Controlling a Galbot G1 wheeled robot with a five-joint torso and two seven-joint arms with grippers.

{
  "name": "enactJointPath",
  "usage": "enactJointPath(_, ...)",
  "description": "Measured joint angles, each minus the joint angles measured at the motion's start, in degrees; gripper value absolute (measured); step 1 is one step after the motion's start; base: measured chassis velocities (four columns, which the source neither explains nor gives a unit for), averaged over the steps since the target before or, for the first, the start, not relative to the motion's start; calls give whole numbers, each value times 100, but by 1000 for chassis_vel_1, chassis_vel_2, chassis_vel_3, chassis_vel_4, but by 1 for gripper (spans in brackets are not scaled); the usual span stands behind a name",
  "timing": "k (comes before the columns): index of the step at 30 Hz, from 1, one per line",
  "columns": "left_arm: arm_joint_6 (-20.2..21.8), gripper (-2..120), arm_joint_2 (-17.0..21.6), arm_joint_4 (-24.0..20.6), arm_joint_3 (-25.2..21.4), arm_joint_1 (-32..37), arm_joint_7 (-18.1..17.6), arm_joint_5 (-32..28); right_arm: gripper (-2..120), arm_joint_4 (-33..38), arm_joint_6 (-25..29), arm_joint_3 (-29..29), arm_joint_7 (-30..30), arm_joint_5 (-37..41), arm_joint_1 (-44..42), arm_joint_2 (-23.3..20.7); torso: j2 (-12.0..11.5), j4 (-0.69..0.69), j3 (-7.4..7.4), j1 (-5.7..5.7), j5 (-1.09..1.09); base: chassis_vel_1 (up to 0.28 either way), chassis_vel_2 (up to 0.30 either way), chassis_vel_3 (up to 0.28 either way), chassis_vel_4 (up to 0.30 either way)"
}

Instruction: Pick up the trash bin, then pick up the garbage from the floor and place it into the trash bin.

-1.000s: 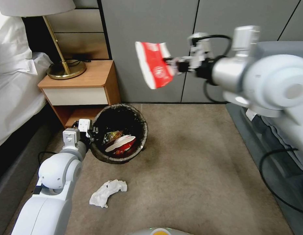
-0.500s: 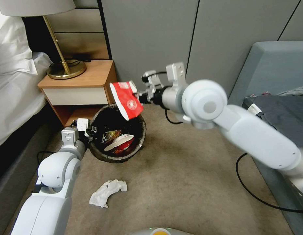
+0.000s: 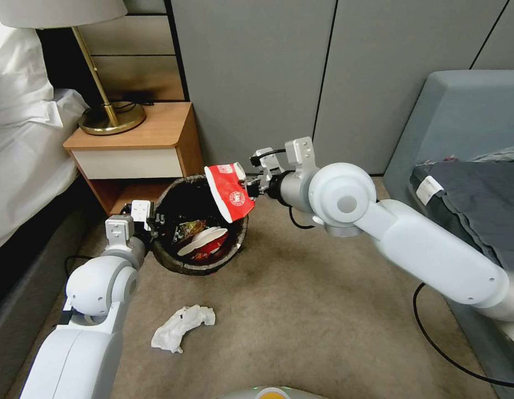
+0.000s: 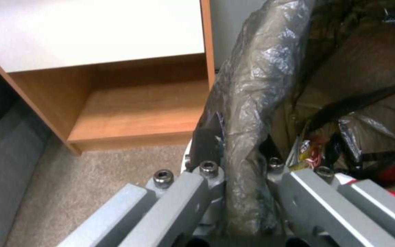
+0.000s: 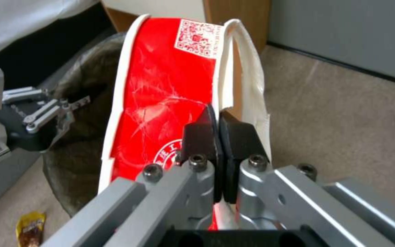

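A: The trash bin (image 3: 201, 227) hangs above the floor (image 3: 323, 310) by the nightstand (image 3: 137, 149); our left gripper (image 4: 238, 171) is clamped on its bagged rim.

B: Our right gripper (image 3: 251, 187) pinches a crushed red-and-white cup (image 3: 230, 191) over the far rim. We're mid-drop, we judge.

A: Next we'd centre it over the opening and let go. The tissue (image 3: 182, 327) waits on the carpet.

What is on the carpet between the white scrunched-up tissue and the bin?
Nothing. In the head view, the stretch of beige carpet floor between the crumpled white tissue and the round trash bin with its dark bag liner is bare.
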Motion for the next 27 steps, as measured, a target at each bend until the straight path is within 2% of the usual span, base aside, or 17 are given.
enactJointPath(2,0,0,1,2,-4,3,0,0,0,-28,0,-30,1,-14,12,41,0,0,0,0,0,0,0,0,0)
enactJointPath(8,0,0,-8,16,-9,12,5,2,0,-354,0,-401,130,-53,173,597,0,1,0,0,-1,0,0,0,0)
enactJointPath(17,0,0,11,41,-9,-16,7,0,0,-476,0,-524,196,-97,187,788,0,0,0,0,-1,0,0,0,0)
enactJointPath(21,0,0,9,41,-9,-7,7,-3,9,-486,0,-516,221,-94,187,768,0,0,0,0,-1,0,0,0,0)
enactJointPath(24,0,0,-2,41,-14,-5,8,-2,28,-526,0,-462,310,-84,163,709,0,0,0,0,0,0,0,0,0)
enactJointPath(25,0,0,-2,41,-14,-5,8,-2,28,-526,0,-462,310,-84,163,709,0,0,0,0,0,0,0,0,0)
enactJointPath(27,0,0,-6,41,-19,-11,8,-2,36,-532,-1,-448,320,-83,151,644,0,0,0,0,0,0,0,0,0)
